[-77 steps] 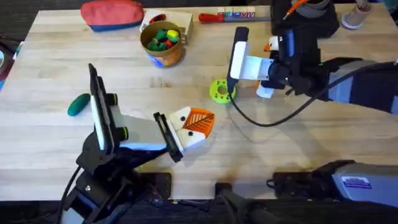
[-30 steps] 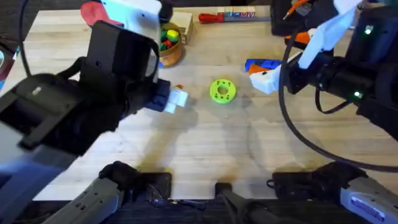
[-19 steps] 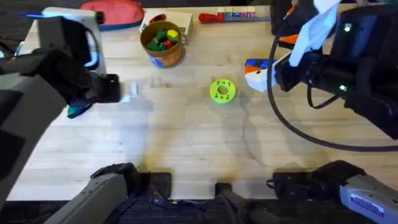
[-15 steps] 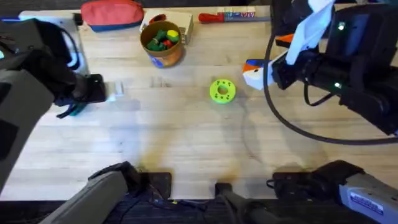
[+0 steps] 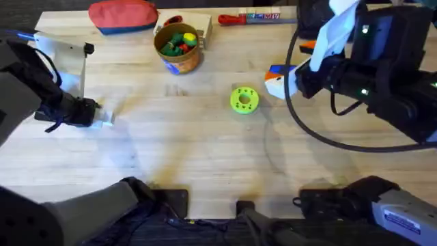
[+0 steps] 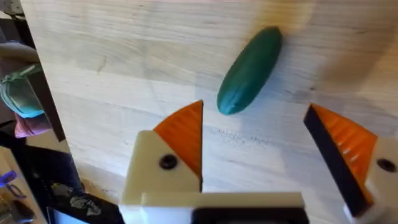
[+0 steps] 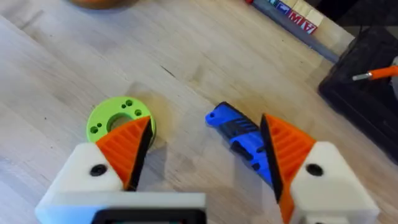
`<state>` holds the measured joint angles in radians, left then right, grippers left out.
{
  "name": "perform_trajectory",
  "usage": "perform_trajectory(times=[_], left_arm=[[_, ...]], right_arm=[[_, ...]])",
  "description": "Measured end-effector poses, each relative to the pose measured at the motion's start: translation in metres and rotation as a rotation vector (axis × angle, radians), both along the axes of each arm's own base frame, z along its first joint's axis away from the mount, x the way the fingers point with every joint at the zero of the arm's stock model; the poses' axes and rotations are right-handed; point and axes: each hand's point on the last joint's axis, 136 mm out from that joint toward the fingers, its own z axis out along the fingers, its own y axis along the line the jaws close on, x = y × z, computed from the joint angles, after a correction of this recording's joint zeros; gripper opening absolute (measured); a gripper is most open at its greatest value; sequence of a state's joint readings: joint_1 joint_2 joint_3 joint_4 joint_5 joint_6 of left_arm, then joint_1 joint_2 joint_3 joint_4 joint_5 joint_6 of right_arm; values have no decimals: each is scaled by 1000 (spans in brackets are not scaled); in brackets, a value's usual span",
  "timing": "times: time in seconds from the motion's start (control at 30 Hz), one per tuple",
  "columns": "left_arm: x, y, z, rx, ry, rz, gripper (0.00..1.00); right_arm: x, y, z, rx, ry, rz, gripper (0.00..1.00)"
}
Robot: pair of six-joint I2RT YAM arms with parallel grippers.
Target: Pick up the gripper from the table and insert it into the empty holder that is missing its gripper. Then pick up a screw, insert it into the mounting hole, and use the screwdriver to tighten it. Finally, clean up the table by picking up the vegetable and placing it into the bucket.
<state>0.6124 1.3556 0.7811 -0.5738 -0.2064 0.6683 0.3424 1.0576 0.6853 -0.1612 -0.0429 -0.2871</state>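
Observation:
The dark green vegetable lies on the wood just beyond my left gripper, which hangs open above it with orange pads on both sides. From overhead the left gripper is near the table's left edge and its arm hides the vegetable. The yellow-orange bucket with toy pieces stands at the back centre. My right gripper is open above the blue screwdriver, which lies right of centre. The once loose gripper is already in its holder and screwed on.
A lime-green disc with holes lies mid-table, beside the screwdriver. A red pouch and a red-handled tool sit along the far edge. A black tray is at the back right.
My left arm has swung from the table's middle out to the left edge, over the vegetable. The right gripper has drifted slightly left above the screwdriver.

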Motion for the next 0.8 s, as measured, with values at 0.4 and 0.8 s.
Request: perform_trajectory(times=[0.4,0.8], left_arm=[[14,22,-23,-12,-20,-20,880],[18,21,-26,-46,-47,-16,92]], right_arm=[[0,0,0,14,7,-11,992],[0,0,0,34,16,-27,991]])
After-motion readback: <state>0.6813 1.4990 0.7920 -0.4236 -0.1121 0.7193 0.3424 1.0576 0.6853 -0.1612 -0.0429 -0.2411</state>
